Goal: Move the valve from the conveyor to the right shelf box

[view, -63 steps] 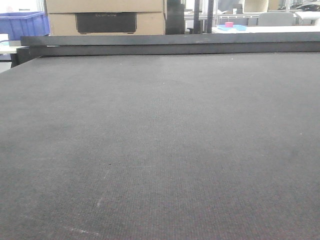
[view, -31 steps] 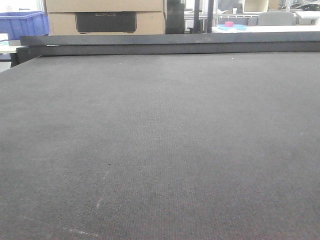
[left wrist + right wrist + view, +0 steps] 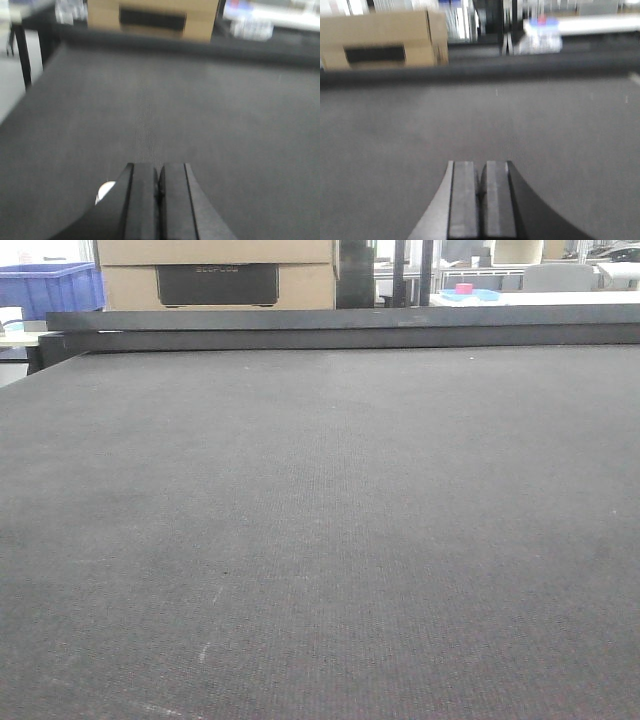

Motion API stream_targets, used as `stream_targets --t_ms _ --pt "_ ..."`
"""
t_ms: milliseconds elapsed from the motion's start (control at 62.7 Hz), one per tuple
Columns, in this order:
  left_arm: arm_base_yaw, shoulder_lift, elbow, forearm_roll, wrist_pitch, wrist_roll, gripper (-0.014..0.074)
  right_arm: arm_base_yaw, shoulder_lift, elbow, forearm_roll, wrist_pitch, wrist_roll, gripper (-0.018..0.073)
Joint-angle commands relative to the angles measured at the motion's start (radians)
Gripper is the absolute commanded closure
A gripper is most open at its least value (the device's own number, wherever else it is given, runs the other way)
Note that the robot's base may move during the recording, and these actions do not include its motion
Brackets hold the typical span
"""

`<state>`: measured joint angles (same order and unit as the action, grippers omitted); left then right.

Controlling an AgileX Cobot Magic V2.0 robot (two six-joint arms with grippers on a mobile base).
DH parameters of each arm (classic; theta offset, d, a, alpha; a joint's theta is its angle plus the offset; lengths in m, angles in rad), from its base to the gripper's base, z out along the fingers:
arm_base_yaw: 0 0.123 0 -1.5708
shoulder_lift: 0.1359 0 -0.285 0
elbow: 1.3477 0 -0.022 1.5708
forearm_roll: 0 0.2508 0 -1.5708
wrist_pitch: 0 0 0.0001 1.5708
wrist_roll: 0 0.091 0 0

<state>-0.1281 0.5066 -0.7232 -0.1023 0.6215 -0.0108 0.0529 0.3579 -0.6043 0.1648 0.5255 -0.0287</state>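
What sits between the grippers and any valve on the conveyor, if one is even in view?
A valve shows by the left gripper, and a cardboard box beyond the conveyor. Ahead of the shut left gripper and shut right gripper the conveyor lies bare but for the valve up to its edge rail; nothing visible stands in the way.

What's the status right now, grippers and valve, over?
Left gripper shut, empty. Right gripper shut, empty. Valve in view on conveyor. Nothing in the way.
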Motion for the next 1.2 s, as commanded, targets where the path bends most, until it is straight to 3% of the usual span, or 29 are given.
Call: stream_targets --t_ms 0,367,702,1053,1117,1181 --pt "0.006 0.132 -0.090 -0.006 0.072 -0.002 0.0707 0.000 0.130 -0.092 -0.011 0.089 -0.004 0.0727" --pt "0.006 0.554 -0.377 -0.007 0.393 -0.002 0.0707 0.000 0.591 -0.371 -0.051 0.457 -0.004 0.0727" --pt "0.006 0.683 -0.409 -0.008 0.369 -0.030 0.0707 0.000 0.755 -0.423 -0.134 0.667 -0.004 0.0727" --pt "0.006 0.684 -0.409 -0.008 0.373 -0.034 0.0707 0.000 0.843 -0.503 -0.165 0.696 -0.004 0.0724" --pt "0.006 0.684 -0.409 -0.008 0.381 -0.034 0.0707 0.000 0.857 -0.503 -0.152 0.696 -0.004 0.0671" --pt "0.006 0.684 -0.409 -0.008 0.385 -0.034 0.0707 0.000 0.867 -0.503 -0.142 0.696 -0.004 0.0540"
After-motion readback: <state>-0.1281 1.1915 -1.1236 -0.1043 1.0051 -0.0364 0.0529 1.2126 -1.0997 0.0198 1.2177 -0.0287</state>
